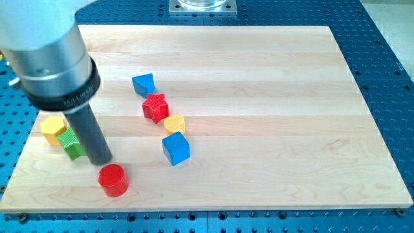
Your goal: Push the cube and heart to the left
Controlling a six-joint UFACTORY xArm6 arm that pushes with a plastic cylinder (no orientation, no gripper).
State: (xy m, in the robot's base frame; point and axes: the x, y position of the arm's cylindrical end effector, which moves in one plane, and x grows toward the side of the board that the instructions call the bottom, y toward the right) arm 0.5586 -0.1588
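A blue cube [176, 148] sits near the middle of the wooden board [259, 97]. A small yellow heart [174, 123] lies just above it, touching or nearly touching it. My tip [101, 160] rests on the board well to the view's left of the cube, just right of a green block [71, 144] and just above a red cylinder [113, 180]. The rod's large grey body fills the view's top left corner.
A red star-shaped block [155, 107] sits just above the heart. A blue triangular block [144, 84] lies above the star. A yellow block [54, 129] touches the green block near the board's left edge. Blue perforated table surrounds the board.
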